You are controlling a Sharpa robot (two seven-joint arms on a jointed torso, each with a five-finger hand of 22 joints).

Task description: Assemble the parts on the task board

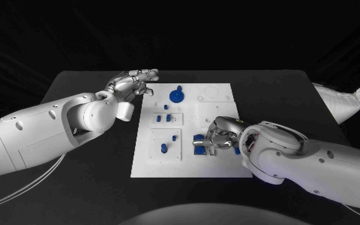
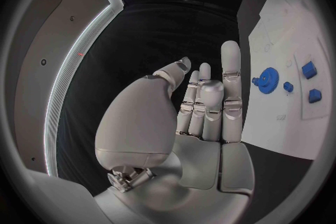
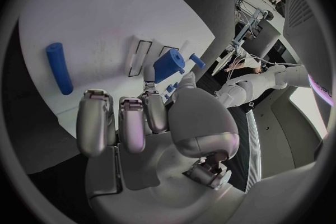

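Blue parts are lying on the white task board (image 1: 146,165) in the middle of the black table (image 1: 82,183). I am holding my left hand (image 1: 135,83) up beside the board's far left corner, with its fingers (image 2: 231,75) mostly straight and close together, and nothing is sitting in it. A blue gear (image 1: 176,96) is lying flat on the far part of the board, near that hand but not touching it. In my left wrist view the gear (image 2: 266,77) is round with little teeth.

I am reaching my right hand (image 1: 217,137) down over the near right part of the board, fingers bent. A fat blue cylinder (image 3: 168,65) is sitting just past my fingertips. I cannot tell if I am gripping it or only touching it. A long blue peg (image 3: 59,67) is lying flat on the board, close beside my hand.
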